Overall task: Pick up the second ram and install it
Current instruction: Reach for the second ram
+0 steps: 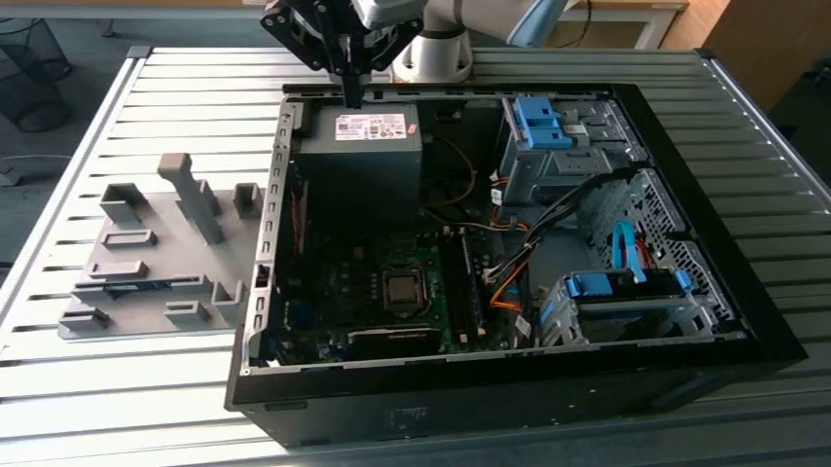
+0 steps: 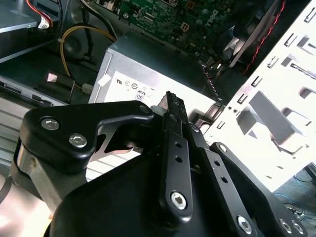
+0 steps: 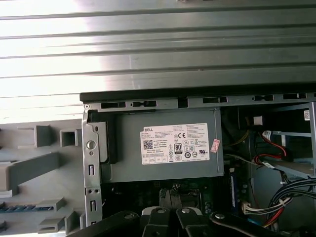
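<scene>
Gripper: the black gripper point(image 1: 350, 95) hangs over the far end of the open computer case point(image 1: 520, 409), right above the grey power box point(image 1: 370, 146).
Fingers: the fingers point(image 2: 173, 128) are pressed together into one thin tip, as both wrist views show.
Holding: nothing sits between the fingers.
Touching: in the exterior view the tip comes down to the top edge of the power box, but I cannot tell if it really touches it.
Second ram: the second ram point(image 3: 12, 208) is a thin blue-green strip lying in a slot of the grey holder block point(image 1: 143, 263).
Holder block: it sits on the metal table point(image 1: 169, 97), just outside the case on the exterior view's left.
Gap: the second ram is well apart from the gripper.
Inside the case: the green board point(image 1: 338, 282) lies flat on the case floor, with long black slots point(image 1: 461, 282) beside its middle.
</scene>
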Controlling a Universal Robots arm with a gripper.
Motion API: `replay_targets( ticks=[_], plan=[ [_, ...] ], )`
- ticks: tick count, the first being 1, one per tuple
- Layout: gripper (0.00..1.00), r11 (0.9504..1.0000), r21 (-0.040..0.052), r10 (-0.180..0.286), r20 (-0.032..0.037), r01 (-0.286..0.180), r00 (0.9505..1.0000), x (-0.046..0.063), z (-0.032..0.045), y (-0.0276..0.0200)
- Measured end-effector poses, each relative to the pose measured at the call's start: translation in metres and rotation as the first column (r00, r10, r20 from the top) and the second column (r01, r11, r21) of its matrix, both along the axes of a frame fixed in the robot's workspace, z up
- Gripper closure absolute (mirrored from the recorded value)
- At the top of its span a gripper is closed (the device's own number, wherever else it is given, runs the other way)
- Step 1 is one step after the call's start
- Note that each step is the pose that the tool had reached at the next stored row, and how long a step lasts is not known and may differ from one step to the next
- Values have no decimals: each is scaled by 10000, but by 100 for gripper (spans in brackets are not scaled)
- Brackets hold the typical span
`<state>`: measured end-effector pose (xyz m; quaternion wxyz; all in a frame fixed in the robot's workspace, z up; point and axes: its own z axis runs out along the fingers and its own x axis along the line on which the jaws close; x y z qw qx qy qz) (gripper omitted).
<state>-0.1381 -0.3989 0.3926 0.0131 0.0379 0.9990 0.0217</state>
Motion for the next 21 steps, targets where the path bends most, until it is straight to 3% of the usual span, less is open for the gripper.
replay_targets(
  ticks=[21],
  plan=[
    [90,10000,0,0,-1,0,10000,-44,-4,0]
  ],
)
